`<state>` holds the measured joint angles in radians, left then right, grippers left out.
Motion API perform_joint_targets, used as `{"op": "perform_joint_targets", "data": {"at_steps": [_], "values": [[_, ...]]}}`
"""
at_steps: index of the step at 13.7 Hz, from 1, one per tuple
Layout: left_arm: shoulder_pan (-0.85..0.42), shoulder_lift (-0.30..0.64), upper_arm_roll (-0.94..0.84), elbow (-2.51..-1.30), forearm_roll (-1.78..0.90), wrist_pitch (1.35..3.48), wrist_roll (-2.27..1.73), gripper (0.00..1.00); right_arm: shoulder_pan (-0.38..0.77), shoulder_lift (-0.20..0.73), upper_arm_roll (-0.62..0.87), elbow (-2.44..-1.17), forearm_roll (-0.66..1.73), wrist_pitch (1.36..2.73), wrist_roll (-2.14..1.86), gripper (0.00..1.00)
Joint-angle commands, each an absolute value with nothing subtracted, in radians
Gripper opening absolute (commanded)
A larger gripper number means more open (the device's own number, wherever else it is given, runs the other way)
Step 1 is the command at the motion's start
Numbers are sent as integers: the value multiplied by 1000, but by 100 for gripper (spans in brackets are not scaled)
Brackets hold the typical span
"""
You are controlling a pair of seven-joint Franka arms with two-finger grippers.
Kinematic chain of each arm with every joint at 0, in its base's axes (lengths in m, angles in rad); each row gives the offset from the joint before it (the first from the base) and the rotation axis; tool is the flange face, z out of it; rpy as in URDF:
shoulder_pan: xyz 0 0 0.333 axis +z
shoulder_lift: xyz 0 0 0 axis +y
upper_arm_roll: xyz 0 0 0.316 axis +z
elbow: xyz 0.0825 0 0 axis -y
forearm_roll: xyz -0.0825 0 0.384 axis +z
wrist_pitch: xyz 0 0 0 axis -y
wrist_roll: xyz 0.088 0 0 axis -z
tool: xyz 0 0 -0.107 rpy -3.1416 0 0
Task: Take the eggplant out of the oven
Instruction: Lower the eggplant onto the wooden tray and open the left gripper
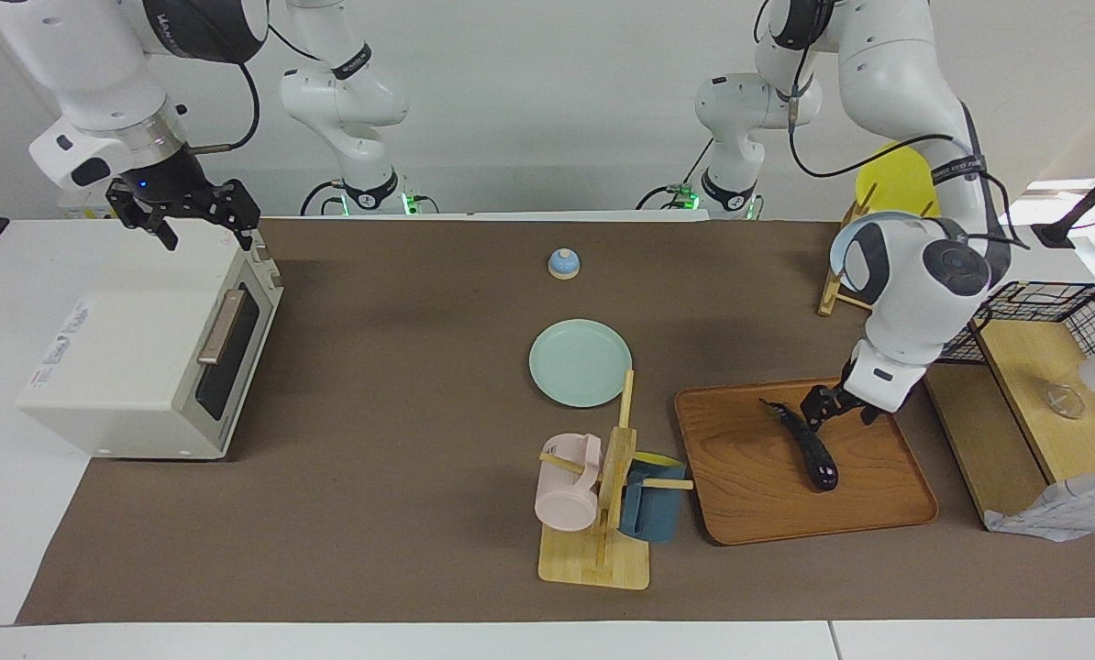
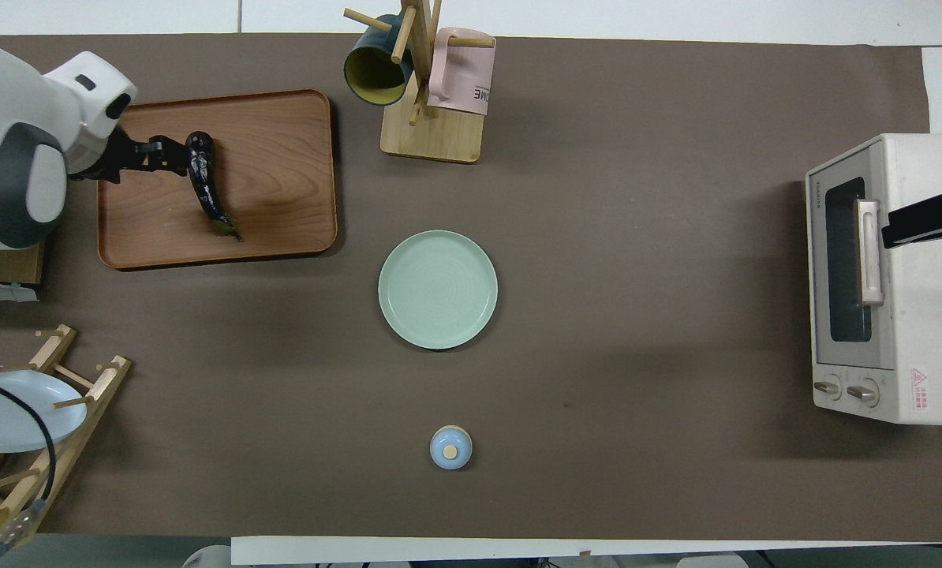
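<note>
A brown mat [image 1: 401,513] covers a white table, with a pale wall where the robots stand. At the right arm's end sits the oven [image 1: 144,367], its door closed. The right gripper [image 1: 206,225] hangs over the oven's top edge above the door, fingers spread and holding nothing; this arm waits.

Toward the middle lie a small blue knob [image 1: 563,264], a green plate [image 1: 580,362] and a mug rack [image 1: 602,513] carrying a pink and a blue mug.

Toward the left arm's end is a wooden tray [image 1: 878,513], and the eggplant [image 1: 812,447] lies on it, already out of the oven. The left gripper [image 1: 830,410] is low over the tray, just beside the eggplant's thick half. Its fingers are apart, and the eggplant looks free of them, though I cannot tell whether a fingertip touches it. The stem end runs away from the gripper, down the tray.

I judge the eggplant light, fairly firm and glossy, so likely slippery. The mid-body, taken across its width, would be the surest hold, since the ends taper and the curve could roll it.
</note>
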<state>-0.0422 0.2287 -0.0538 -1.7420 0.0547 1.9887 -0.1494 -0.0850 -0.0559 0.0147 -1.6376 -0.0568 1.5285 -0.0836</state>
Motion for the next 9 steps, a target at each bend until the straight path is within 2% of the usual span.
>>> {"op": "perform_joint_targets", "data": {"at_steps": [1, 3, 6, 9], "values": [[-21, 22, -58, -1773, 66, 1753, -130, 100, -91, -57, 14, -1631, -49, 1513, -89, 100], [-21, -70, -57, -1747, 64, 1613, -127, 100, -91, -57, 15, -1632, -49, 1513, -89, 100], [-29, -68, -58, -1663, 14, 1516, -82, 100, -91, -57, 14, -1632, -49, 1511, -89, 100], [-34, -67, -61, -1661, 3, 1519, -74, 100, -92, -57, 14, -1632, -49, 1506, -89, 100]]}}
